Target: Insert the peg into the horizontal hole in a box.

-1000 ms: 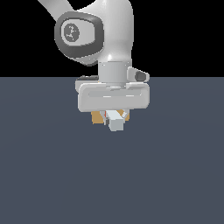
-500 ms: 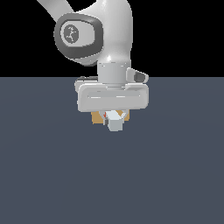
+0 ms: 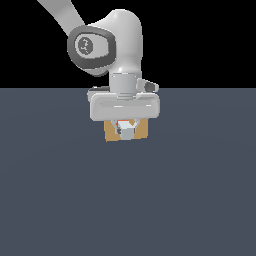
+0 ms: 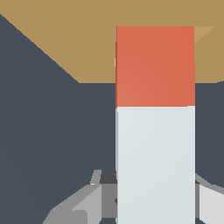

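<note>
My gripper point(image 3: 127, 131) is shut on the peg point(image 3: 128, 133), holding its pale grey-white half point(image 4: 155, 162). The orange-red half point(image 4: 155, 65) points at the tan box point(image 4: 65, 39). In the exterior view the box point(image 3: 143, 131) sits right behind the gripper and shows on both sides of the peg. The peg's orange tip meets the box face. The hole point(image 4: 202, 33) shows only as a lighter sliver beside the tip; the rest is covered by the peg. I cannot tell whether the tip is inside it. Grey fingers point(image 4: 87, 205) flank the white end.
The box rests on a flat dark blue-grey floor point(image 3: 200, 200) that spreads all around. The white hand body point(image 3: 125, 107) and the arm above it hide the top of the box in the exterior view.
The gripper and peg have shifted slightly to the exterior view's left and toward the box. More of the box now shows around the peg.
</note>
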`<state>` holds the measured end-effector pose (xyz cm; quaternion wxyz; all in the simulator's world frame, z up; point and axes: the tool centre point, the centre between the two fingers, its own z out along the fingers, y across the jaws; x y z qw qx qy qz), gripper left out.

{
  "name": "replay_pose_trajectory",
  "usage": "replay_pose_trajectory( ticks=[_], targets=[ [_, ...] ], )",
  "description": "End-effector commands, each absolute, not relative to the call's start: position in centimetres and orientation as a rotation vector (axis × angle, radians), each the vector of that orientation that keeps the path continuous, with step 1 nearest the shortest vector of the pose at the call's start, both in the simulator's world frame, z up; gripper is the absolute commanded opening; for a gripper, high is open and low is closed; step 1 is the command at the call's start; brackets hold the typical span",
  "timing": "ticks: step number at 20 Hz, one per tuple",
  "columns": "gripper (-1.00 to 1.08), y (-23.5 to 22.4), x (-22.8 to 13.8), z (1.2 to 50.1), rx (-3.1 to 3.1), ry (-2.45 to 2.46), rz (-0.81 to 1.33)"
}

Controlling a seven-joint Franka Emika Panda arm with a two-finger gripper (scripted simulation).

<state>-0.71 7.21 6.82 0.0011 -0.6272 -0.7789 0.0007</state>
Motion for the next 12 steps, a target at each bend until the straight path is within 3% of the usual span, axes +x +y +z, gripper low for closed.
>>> replay_pose_trajectory(
  ticks=[1,12],
  targets=[
    [-1.0,8.9,-1.0,7.0,-1.97,-2.447,-0.001],
    [-1.0,10.4,-1.1,7.0,-1.97,-2.448,-0.003]
  ],
)
